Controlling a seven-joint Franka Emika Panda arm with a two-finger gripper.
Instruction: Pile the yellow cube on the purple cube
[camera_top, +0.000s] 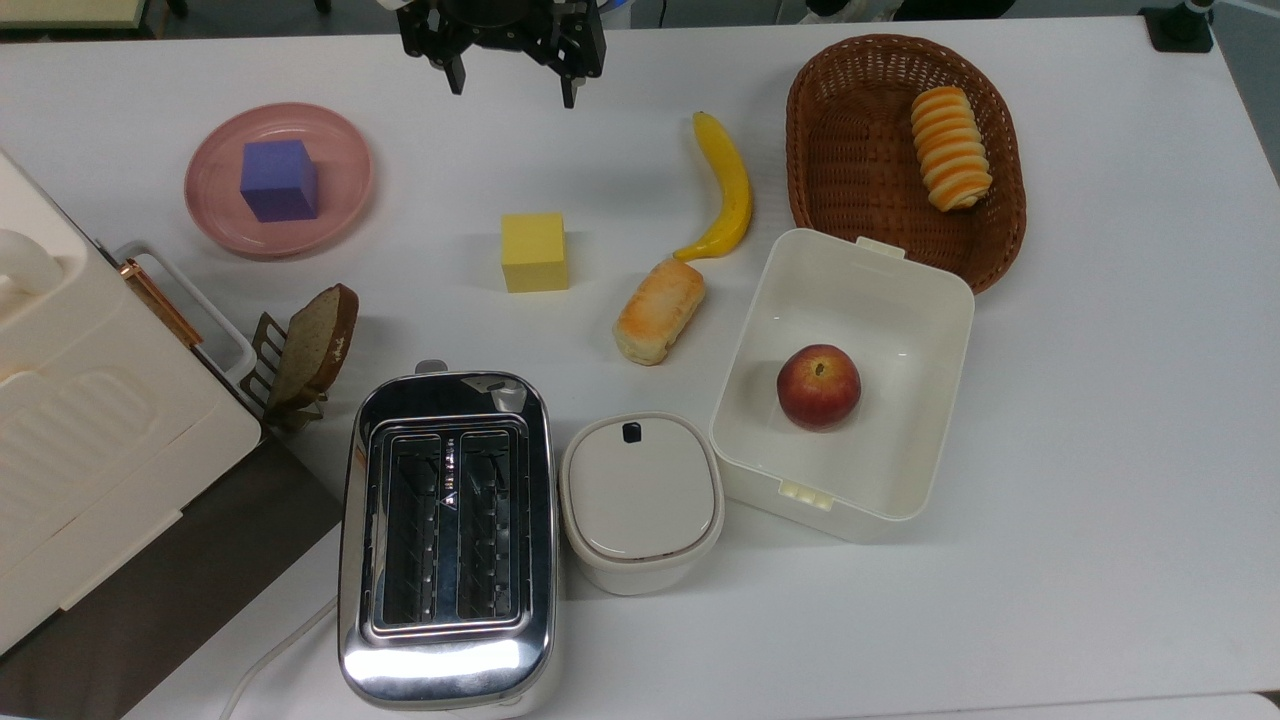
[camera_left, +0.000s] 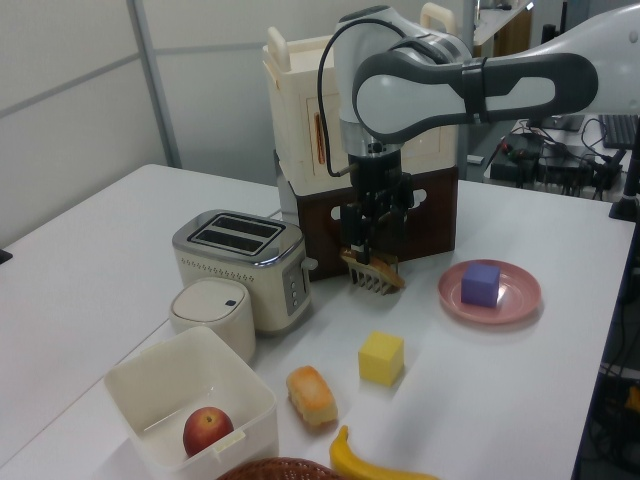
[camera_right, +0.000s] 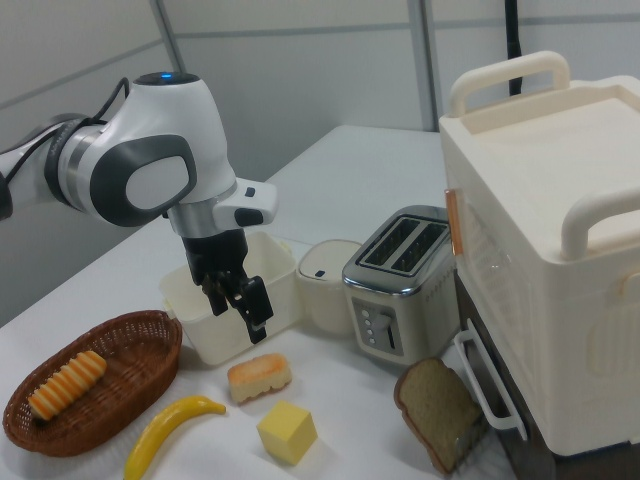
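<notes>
The gripper (camera_top: 508, 90) hangs in the air with its two fingers spread apart and nothing between them, near the table's (camera_top: 1100, 420) far edge at the top of the top view. In the right view the gripper (camera_right: 243, 310) is up off the table, above and behind the yellow cube (camera_right: 287, 431).

The yellow cube (camera_top: 534, 252) sits flat on bare table toward the middle, well apart from the gripper, with the bread roll (camera_top: 659, 311) and banana (camera_top: 724, 190) off to the top view's right. It looks like a plain matte block with sharp edges and flat faces, so I would judge it light, stiff and not slippery. The best hold is probably across two opposite side faces, at about mid-height, fingers coming straight down. All four sides look free, and the roll stands clear of it.

The purple cube (camera_top: 280, 180) rests on the pink plate (camera_top: 345, 215) near the table's far corner on the top view's left. It looks the same size as the yellow one, so its flat top leaves little margin for setting down. The plate's shallow dish might let it slide if nudged.

The top view cuts off the upper part of the gripper and the arm. In the left view the gripper (camera_left: 364, 243) overlaps the dark base of the big cream box (camera_left: 310, 130) and the toast rack (camera_left: 375, 272), so its fingertips are hard to make out there. The purple cube's underside and how squarely it sits on the plate cannot be told.
</notes>
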